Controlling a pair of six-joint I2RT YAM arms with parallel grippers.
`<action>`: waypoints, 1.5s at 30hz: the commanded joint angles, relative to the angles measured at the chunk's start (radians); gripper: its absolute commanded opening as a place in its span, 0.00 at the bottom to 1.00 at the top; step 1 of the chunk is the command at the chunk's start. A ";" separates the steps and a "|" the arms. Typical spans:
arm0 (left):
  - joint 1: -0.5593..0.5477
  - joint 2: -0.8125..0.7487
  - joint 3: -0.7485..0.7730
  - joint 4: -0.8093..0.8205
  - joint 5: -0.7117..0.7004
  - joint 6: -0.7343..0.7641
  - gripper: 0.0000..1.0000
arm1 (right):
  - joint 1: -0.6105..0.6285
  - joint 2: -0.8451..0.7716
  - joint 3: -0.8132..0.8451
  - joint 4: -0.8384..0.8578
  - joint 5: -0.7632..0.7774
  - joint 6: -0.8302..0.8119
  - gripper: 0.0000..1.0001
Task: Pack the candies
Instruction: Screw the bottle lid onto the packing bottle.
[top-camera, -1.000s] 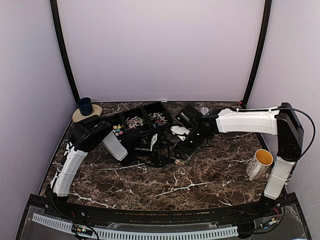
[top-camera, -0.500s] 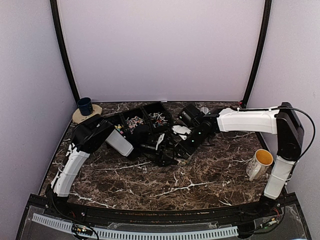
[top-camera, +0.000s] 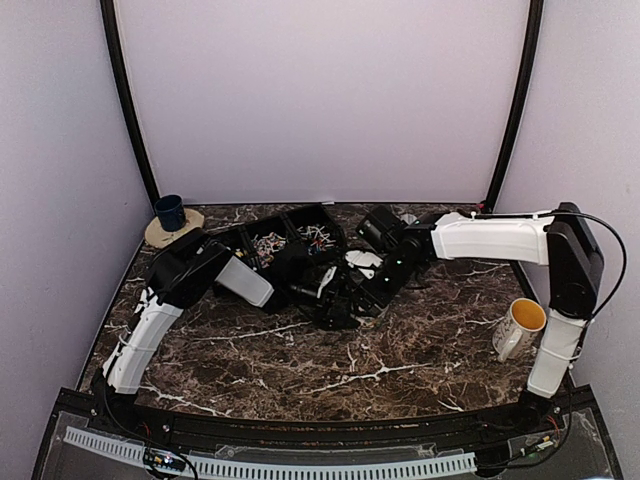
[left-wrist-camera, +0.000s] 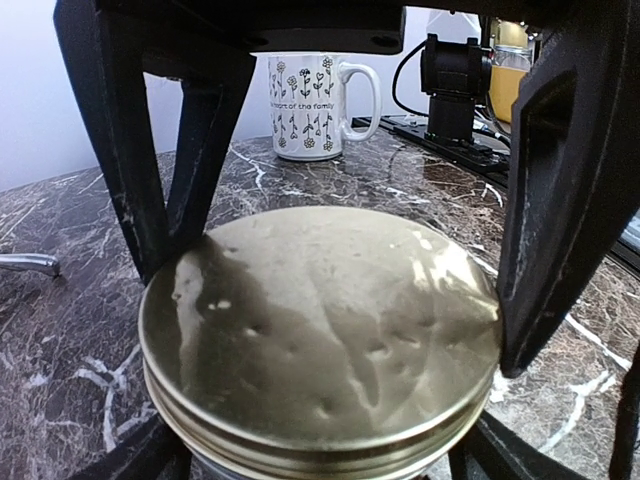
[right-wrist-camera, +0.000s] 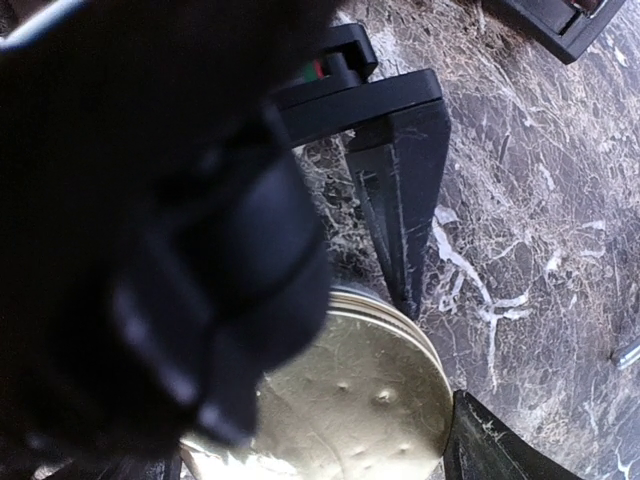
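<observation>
While the candies lie loose in the black compartment tray toward the back of the marble table, none are packed yet. Overhead, the tray sits at about 11 o'clock from the jar, close by.

The jar stands mid-table. It is capped by a dimpled gold screw lid, and the glass is mostly hidden.

The left gripper has its fingers flanking the lid at 9 and 3 o'clock in its wrist view, right at the rim. Cannot tell whether they press on it or only straddle it.

The right gripper reaches in from 2 o'clock overhead. Its fingers bracket the jar just below the lid and look clamped on it, as the steadying hold.

A floral white mug stands well apart, off toward 3 o'clock.

Judgement: the step in hand is getting the lid off so the candies can go in.
- Close the left fingers evenly on opposite sides of the rim, centred. Thin smooth metal will likely slip under a skewed pinch.
- Twist about the jar's upright axis, with the right grip firm and the jar flat on the table.
- Lift straight up only once the thread frees.
- Park the lid away from the tray and the path to the jar mouth.
</observation>
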 joint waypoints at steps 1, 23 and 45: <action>-0.026 0.133 -0.070 -0.258 -0.068 0.001 0.86 | -0.002 0.045 0.049 -0.065 -0.003 -0.031 0.82; -0.039 0.057 -0.268 0.071 -0.378 -0.170 0.84 | -0.010 0.061 0.005 0.023 0.056 0.144 0.80; -0.061 0.041 -0.293 0.073 -0.637 -0.148 0.85 | -0.022 0.069 0.055 0.018 0.098 0.243 0.90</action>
